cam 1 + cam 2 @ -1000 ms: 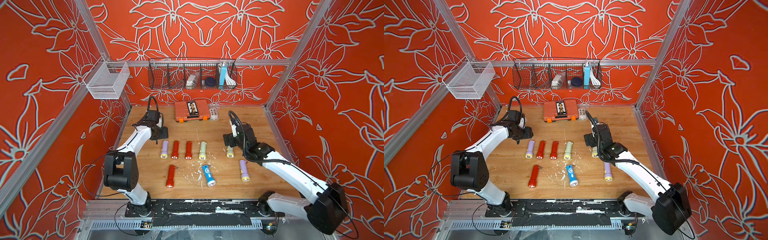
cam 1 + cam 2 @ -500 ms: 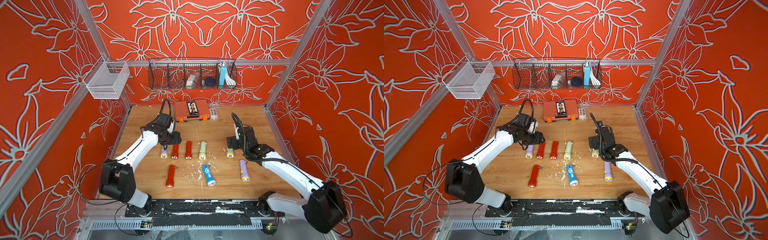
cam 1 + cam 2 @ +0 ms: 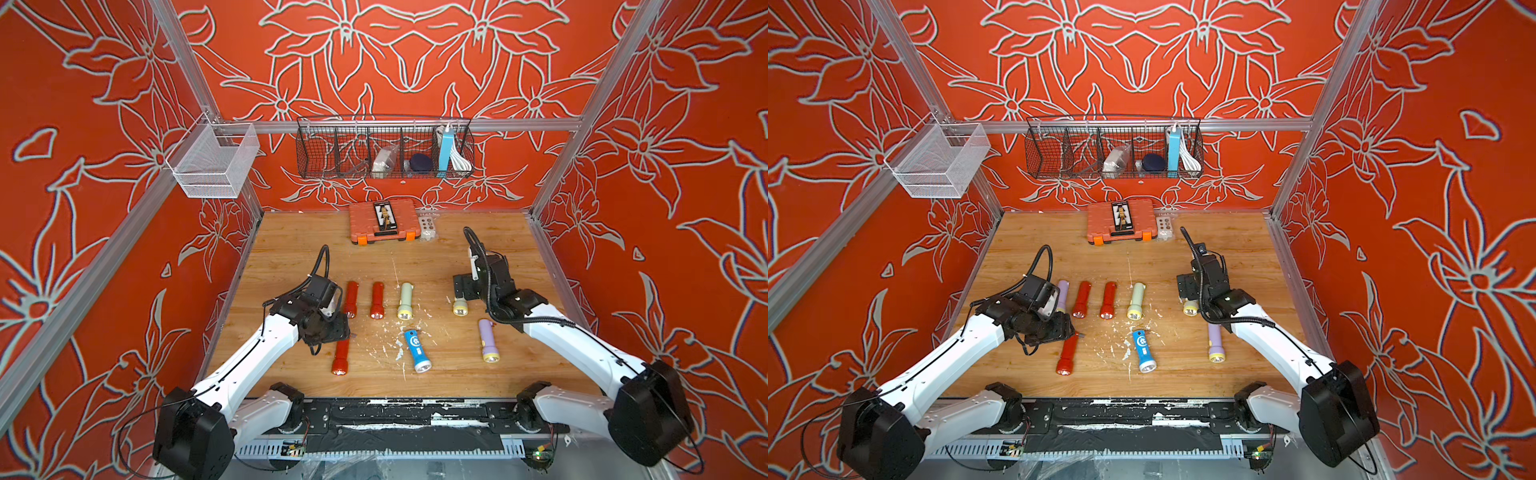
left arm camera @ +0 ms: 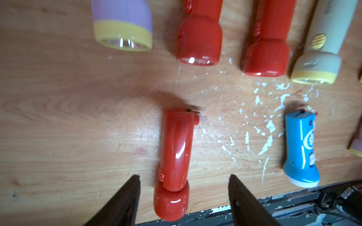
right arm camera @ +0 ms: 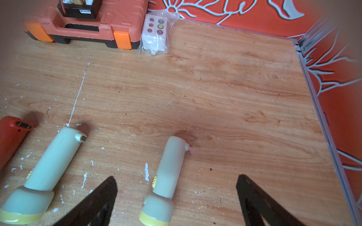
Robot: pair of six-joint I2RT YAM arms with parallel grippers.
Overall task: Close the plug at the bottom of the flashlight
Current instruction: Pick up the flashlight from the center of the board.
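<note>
Watching the left claw (image 4: 184, 176) hang half open and empty over the red flashlight (image 4: 174, 148) lying on the table (image 4: 58, 117), right claw (image 5: 176, 176) gaping empty above a pale flashlight (image 5: 170, 166), I'd worry a sloppy squeeze rolls it and misses the sticking-out plug (image 4: 202, 118).

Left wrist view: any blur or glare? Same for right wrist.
Left wrist: the lone red flashlight is sharp, with a specular streak on its barrel; the row behind, like the purple flashlight, is soft. Right wrist: corners vignetted, orange case slightly blurred.
</note>
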